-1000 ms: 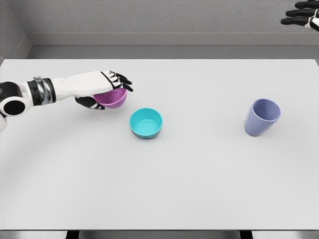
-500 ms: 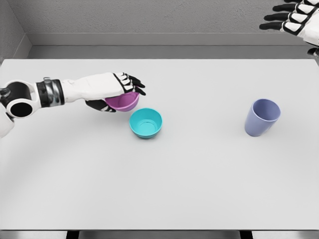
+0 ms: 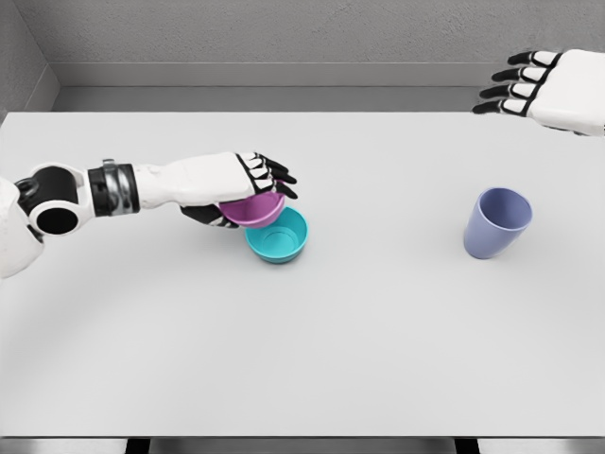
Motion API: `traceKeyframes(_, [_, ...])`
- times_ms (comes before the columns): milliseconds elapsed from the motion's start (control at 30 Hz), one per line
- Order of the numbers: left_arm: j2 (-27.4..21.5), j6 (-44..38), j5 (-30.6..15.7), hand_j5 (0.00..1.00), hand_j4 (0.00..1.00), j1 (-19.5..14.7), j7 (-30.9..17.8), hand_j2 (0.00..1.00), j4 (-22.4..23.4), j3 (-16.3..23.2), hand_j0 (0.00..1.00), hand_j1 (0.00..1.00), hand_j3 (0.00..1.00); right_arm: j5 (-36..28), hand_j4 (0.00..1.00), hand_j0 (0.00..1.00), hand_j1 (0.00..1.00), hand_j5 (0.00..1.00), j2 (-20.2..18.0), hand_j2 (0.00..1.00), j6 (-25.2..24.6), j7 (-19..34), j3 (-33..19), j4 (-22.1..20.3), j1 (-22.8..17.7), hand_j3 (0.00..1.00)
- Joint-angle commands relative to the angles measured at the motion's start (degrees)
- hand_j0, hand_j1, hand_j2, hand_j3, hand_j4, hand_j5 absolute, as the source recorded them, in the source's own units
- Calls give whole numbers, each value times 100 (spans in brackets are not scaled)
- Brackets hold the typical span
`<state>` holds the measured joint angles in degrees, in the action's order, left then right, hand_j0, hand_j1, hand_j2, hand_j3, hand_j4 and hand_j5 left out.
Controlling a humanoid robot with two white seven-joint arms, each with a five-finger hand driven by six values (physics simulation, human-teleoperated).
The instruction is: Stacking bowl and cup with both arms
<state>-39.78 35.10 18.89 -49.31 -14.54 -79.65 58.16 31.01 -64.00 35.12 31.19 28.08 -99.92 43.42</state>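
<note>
Purple bowl (image 3: 253,210): gripped in the left robot hand (image 3: 236,184), fingers curled over its far rim from above, thumb under the near side. Bowl sits tilted, its opening turned partly toward the camera. It overlaps the upper left rim of the teal bowl (image 3: 280,235); whether the two touch cannot be told from this view.

Teal bowl: upright on the tabletop (image 3: 302,359), left of centre, opening up, inside bare where it shows (the purple bowl covers part of its left rim).

Left arm: comes in from the left edge, forearm white with a dark band at the wrist, running almost level across the tabletop to the bowls. Black fingertips show just past the purple bowl's rim.

Lavender cup (image 3: 496,222): on the right half of the tabletop, well apart from both bowls. It leans slightly, mouth toward the upper right, standing alone with nothing touching it.

Right robot hand (image 3: 534,87): at the upper right, above the tabletop's far edge, and up and to the right of the cup. Fingers spread and extended toward the left, holding nothing; palm side white, finger joints dark. Well apart from the cup.

Surroundings: pale grey tabletop filling most of the view, grey wall behind, a dark strip along the near edge at the bottom.
</note>
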Motion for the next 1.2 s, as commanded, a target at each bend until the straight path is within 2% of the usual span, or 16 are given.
traceKeyframes(0, [50,-10,-34,77,77,0,4,77,-60,-6,77,77,77,-16,100,100,100,100,-16,100,-12,63,224,69,0,100])
traceKeyframes(167, [94,-10,-34,77,77,88,4,77,-112,3,77,77,77,-60,100,100,100,100,-200,100,-12,80,180,-124,26,100])
traceKeyframes(333, [94,-10,10,77,77,149,-5,77,-112,-6,77,77,77,-42,100,100,100,100,-499,100,-12,98,206,-124,26,100])
traceKeyframes(500, [102,-10,19,78,78,158,-5,78,-104,3,78,78,78,-112,100,100,100,100,-446,100,-12,98,312,-124,26,100])
traceKeyframes(567, [164,-10,19,78,78,167,-14,78,-95,3,78,78,78,-306,100,100,100,100,-332,100,-12,370,470,-115,26,100])
traceKeyframes(667, [190,-10,27,78,78,167,-23,78,-86,3,78,78,78,-640,100,100,100,100,-192,100,-12,381,610,-89,27,100])
traceKeyframes(733, [208,-10,71,79,79,158,-23,79,-68,3,79,79,79,-649,100,100,100,100,-86,100,-12,381,699,-36,26,100])
traceKeyframes(1000, [208,-10,80,80,80,220,-23,80,-51,12,80,80,80,-456,100,100,100,100,-77,100,-12,381,769,-1,26,100])
traceKeyframes(1067, [208,-10,98,83,83,220,-23,83,-51,12,83,83,83,54,100,100,100,100,19,100,-12,381,778,-45,26,100])
traceKeyframes(1133, [208,-10,89,100,100,220,-14,100,-51,3,100,100,100,107,100,100,100,100,37,100,-12,381,778,-36,26,100])
traceKeyframes(1167, [225,-10,80,100,100,220,-5,100,-60,3,100,100,100,107,100,100,100,100,37,100,-12,381,830,-19,0,100])
